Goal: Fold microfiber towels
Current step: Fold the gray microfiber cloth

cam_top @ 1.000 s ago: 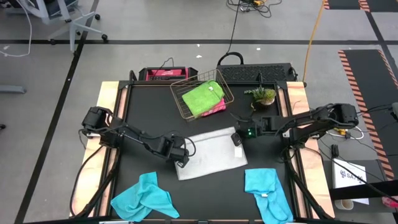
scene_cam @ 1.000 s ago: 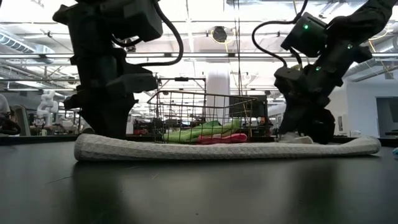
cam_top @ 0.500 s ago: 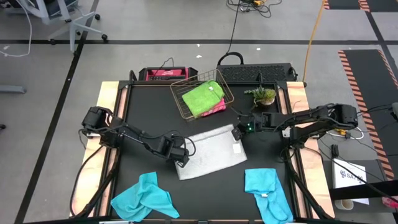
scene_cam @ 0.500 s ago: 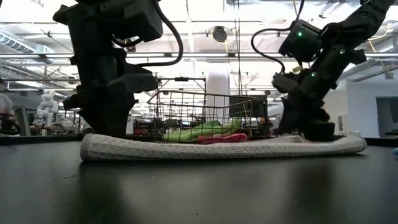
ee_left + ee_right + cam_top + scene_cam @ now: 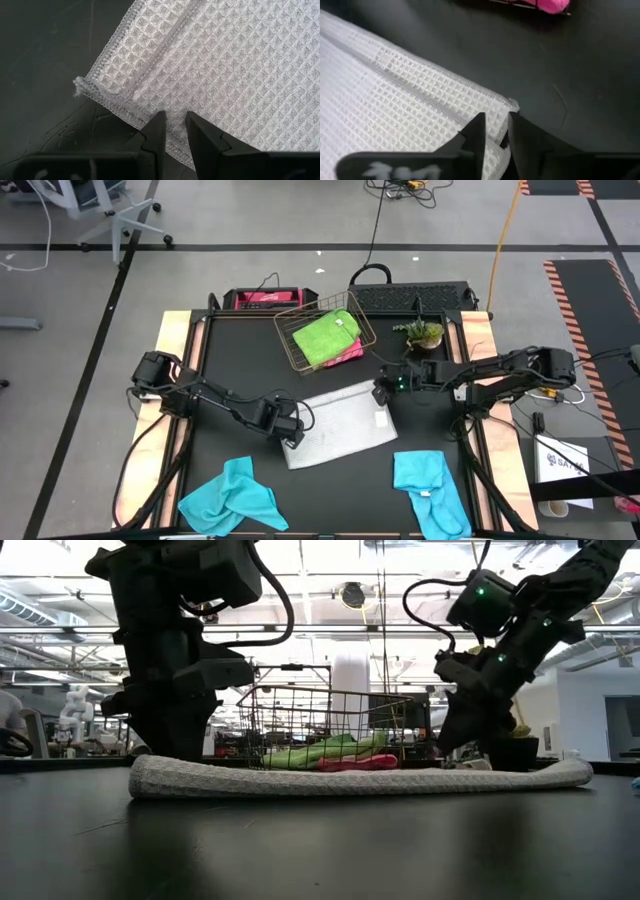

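Observation:
A light grey towel (image 5: 338, 426) lies folded flat at the table's middle; it also shows in the low view (image 5: 360, 778). My left gripper (image 5: 292, 436) stands at the towel's left edge, part open. My right gripper (image 5: 380, 393) is at the towel's far right corner, part open. A lime green towel (image 5: 326, 335) and a pink towel (image 5: 350, 354) lie in the copper wire basket (image 5: 290, 340). Two turquoise towels lie crumpled at the near left (image 5: 230, 495) and near right (image 5: 425, 485). My left gripper has its two fingers parted over the grey towel's hemmed left edge (image 5: 150, 116), a little way from a corner (image 5: 80, 86). The fingers slant down from the table's left. The towel lies flat on the table. My right gripper has its two fingers parted over the towel's far right corner (image 5: 511, 106), slanting down from the table's right. An upper layer shows over a lower one (image 5: 492, 156); which it has, I cannot tell. The rest of the towel lies on the table.
The wire basket stands at the far middle, with a small potted plant (image 5: 422, 333) to its right and a black keyboard (image 5: 412, 297) behind. A red-and-black case (image 5: 258, 299) sits at the far left. Bare black table lies between the turquoise towels.
My right gripper has gone a little toward the table's far left and risen slightly, drawing the grey towel's right end with it, so the towel reaches less far right. The towel's left end has stayed in place.

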Controlling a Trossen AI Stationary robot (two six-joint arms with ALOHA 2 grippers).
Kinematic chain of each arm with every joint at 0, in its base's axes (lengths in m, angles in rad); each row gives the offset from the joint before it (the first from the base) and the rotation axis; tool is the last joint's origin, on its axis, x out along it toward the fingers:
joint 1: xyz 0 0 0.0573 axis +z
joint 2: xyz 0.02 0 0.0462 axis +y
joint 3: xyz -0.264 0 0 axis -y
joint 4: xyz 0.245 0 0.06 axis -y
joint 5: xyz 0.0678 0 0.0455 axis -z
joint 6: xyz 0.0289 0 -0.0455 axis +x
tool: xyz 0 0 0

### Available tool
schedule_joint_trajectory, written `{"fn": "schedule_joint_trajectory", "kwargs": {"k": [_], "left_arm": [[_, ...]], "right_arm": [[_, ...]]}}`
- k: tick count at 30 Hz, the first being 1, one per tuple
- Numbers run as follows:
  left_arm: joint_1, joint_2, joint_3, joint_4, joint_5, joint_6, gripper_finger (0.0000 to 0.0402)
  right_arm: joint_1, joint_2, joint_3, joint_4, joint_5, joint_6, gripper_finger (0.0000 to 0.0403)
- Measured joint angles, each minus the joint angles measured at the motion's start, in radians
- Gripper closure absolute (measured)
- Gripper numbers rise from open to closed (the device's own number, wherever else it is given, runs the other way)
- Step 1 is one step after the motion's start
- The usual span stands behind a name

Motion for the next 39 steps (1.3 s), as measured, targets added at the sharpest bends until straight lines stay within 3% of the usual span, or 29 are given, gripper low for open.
{"fn": "schedule_joint_trajectory", "kwargs": {"k": [5, 11, 14, 19, 24, 29, 34, 39], "left_arm": [[0.000, 0.000, 0.000, 0.000, 0.000, -0.001, 0.0321], [0.000, 0.000, 0.000, 0.003, 0.005, 0.012, 0.0321], [0.000, 0.000, 0.000, 0.002, 0.006, 0.015, 0.0321], [0.000, 0.000, 0.000, 0.002, 0.007, 0.018, 0.0321], [0.000, 0.000, 0.000, 0.003, 0.006, 0.018, 0.0321], [0.000, 0.000, 0.000, 0.003, 0.006, 0.021, 0.0321], [0.000, 0.000, 0.000, 0.005, 0.004, 0.041, 0.0321], [0.000, 0.000, 0.000, 0.005, 0.002, 0.045, 0.0321]], "right_arm": [[-0.008, -0.041, 0.000, -0.009, -0.128, -0.005, 0.0291], [-0.033, -0.054, 0.000, -0.011, -0.141, -0.003, 0.0271], [-0.034, -0.054, 0.000, -0.057, -0.250, 0.043, 0.0260], [-0.013, -0.054, 0.000, -0.200, -0.528, 0.207, 0.0255], [0.074, -0.054, 0.000, -0.324, -0.664, 0.351, 0.0267], [0.167, -0.054, -0.001, -0.340, -0.674, 0.456, 0.0270], [0.202, -0.054, -0.001, -0.341, -0.575, 0.518, 0.0270], [0.205, -0.049, -0.004, -0.330, -0.541, 0.524, 0.0270]]}}
